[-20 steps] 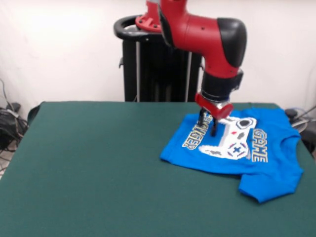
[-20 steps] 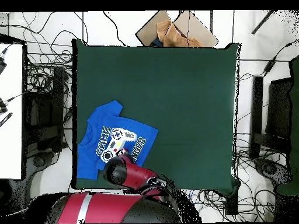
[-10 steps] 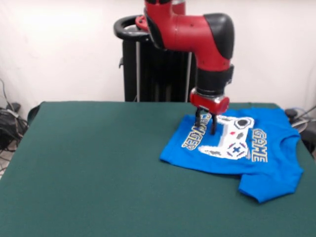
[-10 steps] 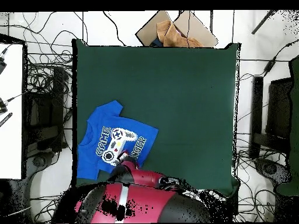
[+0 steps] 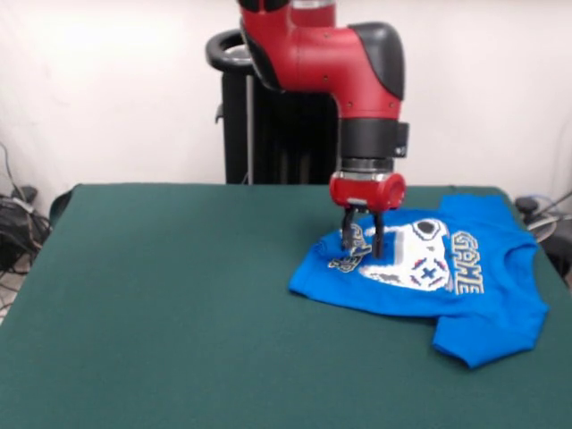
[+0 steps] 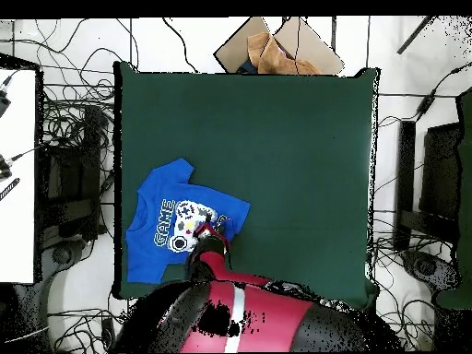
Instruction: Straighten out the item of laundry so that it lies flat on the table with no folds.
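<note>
The item of laundry, a bright blue T-shirt with a white controller print, lies at the right side of the green table. One sleeve points toward the front edge. My gripper is down on the shirt's left part, over the lettering. Its two fingers stand apart, tips in the cloth, and the fabric is bunched around them. In the overhead view the shirt lies by the table's left edge. There the red arm covers the shirt's lower right corner.
The shirt's collar side reaches close to the table's right edge in the front view. Cables and dark equipment surround the table on the floor. Brown cardboard lies beyond the edge opposite the robot.
The gripper has slid left across the shirt and come up slightly. The shirt's far left edge has drawn in and wrinkled, squeezing the lettering beside the controller print.
</note>
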Motion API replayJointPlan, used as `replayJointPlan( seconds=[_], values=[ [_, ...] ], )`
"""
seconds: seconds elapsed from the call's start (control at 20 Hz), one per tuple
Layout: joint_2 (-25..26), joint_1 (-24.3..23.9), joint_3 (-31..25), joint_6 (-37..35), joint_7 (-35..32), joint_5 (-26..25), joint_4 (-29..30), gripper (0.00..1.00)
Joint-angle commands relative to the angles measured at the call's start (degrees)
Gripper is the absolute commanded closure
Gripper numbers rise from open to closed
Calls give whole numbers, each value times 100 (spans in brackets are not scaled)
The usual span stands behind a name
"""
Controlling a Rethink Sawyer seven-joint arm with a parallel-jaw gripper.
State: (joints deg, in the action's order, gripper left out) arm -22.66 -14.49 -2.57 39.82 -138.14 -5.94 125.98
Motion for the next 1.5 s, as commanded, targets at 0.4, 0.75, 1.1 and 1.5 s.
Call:
replayJointPlan(
  seconds=[0.4, 0.75, 1.1, 1.5],
  values=[
    [403, -531, -1228, 56, -1194, -457, -1002, 0],
    [330, -657, -1448, -131, -1190, -305, -918, 0],
    [283, -246, -1740, -193, -1603, 890, -840, 0],
    [107, 169, -1902, -518, -1706, 2231, -709, 0]
  ],
)
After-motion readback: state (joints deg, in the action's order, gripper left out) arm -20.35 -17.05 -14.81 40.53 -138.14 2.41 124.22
